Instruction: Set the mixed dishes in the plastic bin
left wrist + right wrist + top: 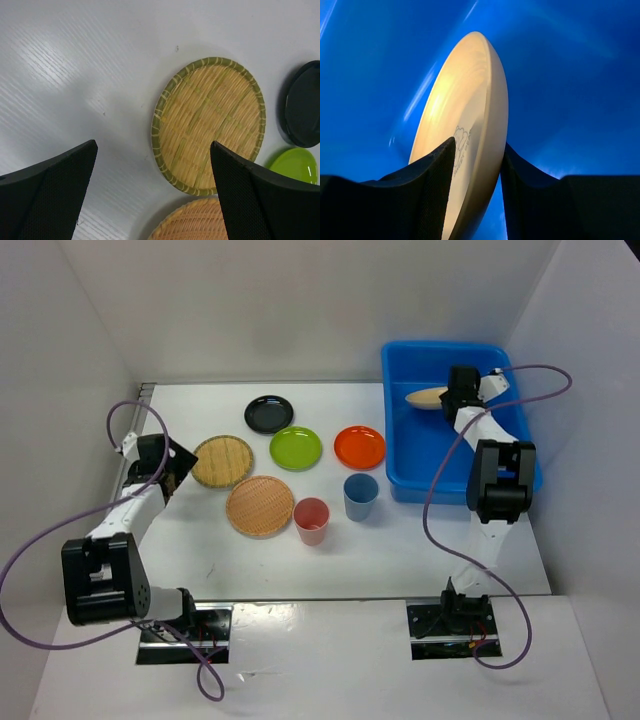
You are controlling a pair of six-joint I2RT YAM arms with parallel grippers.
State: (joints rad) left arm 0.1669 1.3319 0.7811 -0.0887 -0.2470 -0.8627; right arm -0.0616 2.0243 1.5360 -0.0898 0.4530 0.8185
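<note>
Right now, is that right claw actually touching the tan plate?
Touching. The right wrist view shows the right gripper with its fingers pressed against both faces of the tan plate, no gap.

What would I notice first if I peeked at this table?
The big bright blue bin at the far right, where the right tool pinches a tan plate by its rim inside it. Then the colourful spread on the table: a black plate, lime green plate and orange plate, a green-rimmed bamboo tray and a plain bamboo tray on the left, and a pink cup and blue cup nearest the arms.
</note>
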